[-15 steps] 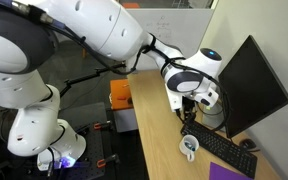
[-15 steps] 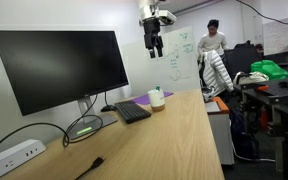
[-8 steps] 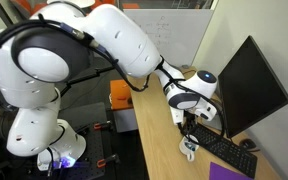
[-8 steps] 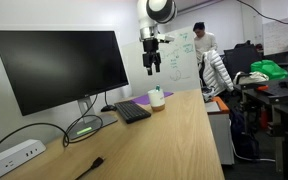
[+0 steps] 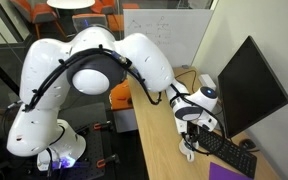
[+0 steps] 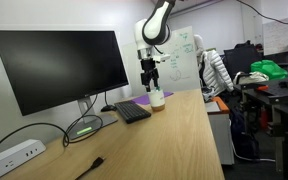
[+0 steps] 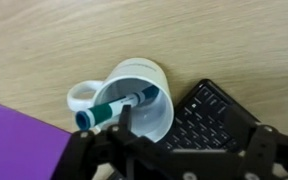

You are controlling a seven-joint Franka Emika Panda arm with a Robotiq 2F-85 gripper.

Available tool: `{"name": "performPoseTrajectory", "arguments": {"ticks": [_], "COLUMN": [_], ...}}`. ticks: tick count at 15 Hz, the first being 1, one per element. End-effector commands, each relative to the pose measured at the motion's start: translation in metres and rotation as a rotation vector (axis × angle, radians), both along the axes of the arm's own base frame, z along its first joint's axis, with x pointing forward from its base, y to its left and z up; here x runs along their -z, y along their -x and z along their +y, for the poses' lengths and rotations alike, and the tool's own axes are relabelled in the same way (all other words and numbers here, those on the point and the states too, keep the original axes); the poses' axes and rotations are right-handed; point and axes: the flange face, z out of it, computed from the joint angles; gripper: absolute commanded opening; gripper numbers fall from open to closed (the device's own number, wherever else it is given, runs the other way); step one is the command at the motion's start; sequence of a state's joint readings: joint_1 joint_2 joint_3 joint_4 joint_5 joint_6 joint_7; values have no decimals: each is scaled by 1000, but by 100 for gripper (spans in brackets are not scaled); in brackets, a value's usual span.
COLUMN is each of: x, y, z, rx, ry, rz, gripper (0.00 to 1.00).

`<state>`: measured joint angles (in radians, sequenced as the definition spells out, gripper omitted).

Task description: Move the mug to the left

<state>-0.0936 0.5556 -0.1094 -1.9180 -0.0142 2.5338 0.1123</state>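
Wrist view — gripper (image 7: 184, 146) points straight down, jaws apart, over the mug (image 7: 144, 72).

The wooden bench (image 6: 159, 140) holds a white mug (image 6: 156, 99) at its far end, just beside a black keyboard (image 6: 132, 111). A big black screen (image 6: 59, 68) stands on the left. A white box (image 6: 12, 156) lies near left. A purple sheet (image 7: 14, 140) lies near the mug.

The white mug (image 7: 154, 120) stands upright on the desk (image 7: 44, 40), just beside the keyboard (image 7: 209, 120). What looks like a teal marker (image 7: 109, 110) leans inside.
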Motion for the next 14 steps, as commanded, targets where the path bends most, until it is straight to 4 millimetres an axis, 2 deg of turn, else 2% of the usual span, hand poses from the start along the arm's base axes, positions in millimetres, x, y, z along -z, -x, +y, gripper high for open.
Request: {"name": "performPoseTrajectory", "arguments": {"ticks": [1,3,4,6,14], "x": [16,29,34,40,49], "y": [-15,-19,-20,-24,-33], "z": [-8,-11,-12,-12,-11], "rx": [38,38,37,32,27], "ry": [32,35,35,30,41], "rz": [38,57,64,77,103], "gripper": [100,97,74,68,7]}}
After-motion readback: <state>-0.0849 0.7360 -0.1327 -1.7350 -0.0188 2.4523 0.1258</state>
